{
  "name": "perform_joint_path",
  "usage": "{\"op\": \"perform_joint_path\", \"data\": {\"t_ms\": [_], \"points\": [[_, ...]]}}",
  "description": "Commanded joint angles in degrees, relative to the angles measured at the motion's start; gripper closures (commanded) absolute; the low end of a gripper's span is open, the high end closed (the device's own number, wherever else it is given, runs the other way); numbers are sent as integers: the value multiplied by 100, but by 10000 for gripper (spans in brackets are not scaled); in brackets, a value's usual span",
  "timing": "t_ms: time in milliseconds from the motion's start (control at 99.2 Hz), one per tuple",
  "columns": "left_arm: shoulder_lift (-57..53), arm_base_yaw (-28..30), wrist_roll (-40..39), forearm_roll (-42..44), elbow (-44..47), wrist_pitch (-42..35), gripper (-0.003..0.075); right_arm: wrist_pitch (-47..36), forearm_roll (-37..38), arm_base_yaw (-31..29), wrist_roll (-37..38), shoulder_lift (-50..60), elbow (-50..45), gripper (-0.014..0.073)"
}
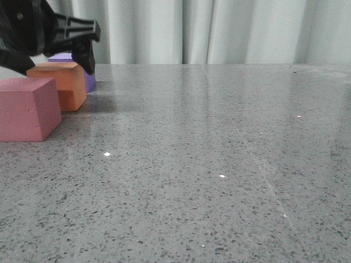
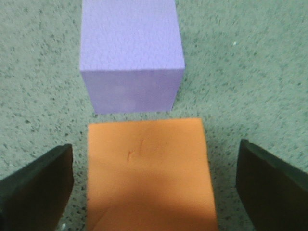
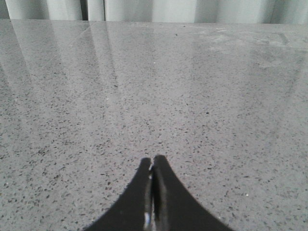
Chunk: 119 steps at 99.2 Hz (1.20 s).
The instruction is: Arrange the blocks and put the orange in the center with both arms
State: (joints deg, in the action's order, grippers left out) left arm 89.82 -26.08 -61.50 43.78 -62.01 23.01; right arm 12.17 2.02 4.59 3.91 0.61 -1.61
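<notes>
Your left gripper [image 2: 154,185], jaws spread and holding nothing, hangs directly above the matte orange foam cube [image 2: 149,173], just in front of the purple foam cube [image 2: 130,53]; right gripper [image 3: 153,192] sits clenched, well apart.

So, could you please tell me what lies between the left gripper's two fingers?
The orange cube sits between the left gripper's open fingers, with bare table either side of it, as the left wrist view shows.
</notes>
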Motion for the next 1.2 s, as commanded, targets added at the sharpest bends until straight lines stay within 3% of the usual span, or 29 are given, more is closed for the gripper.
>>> {"op": "perform_joint_path", "data": {"t_ms": [0, 292, 776, 897, 1159, 1189], "points": [[-559, 9, -45, 102, -154, -108, 71, -488, 14, -32, -33, 140, 82, 661], [-2180, 9, -45, 620, 279, -83, 71, -488, 14, -32, -33, 140, 82, 661], [-5162, 9, -45, 1260, 2778, -18, 95, -488, 14, -32, -33, 140, 82, 661], [-5621, 9, -45, 1260, 3213, 190, 214, -488, 14, -32, -33, 140, 82, 661], [-5928, 9, -45, 1260, 3399, 387, 722, -488, 14, -32, -33, 140, 82, 661], [-5928, 9, -45, 1260, 3399, 387, 736, -488, 14, -32, -33, 140, 82, 661]]}}
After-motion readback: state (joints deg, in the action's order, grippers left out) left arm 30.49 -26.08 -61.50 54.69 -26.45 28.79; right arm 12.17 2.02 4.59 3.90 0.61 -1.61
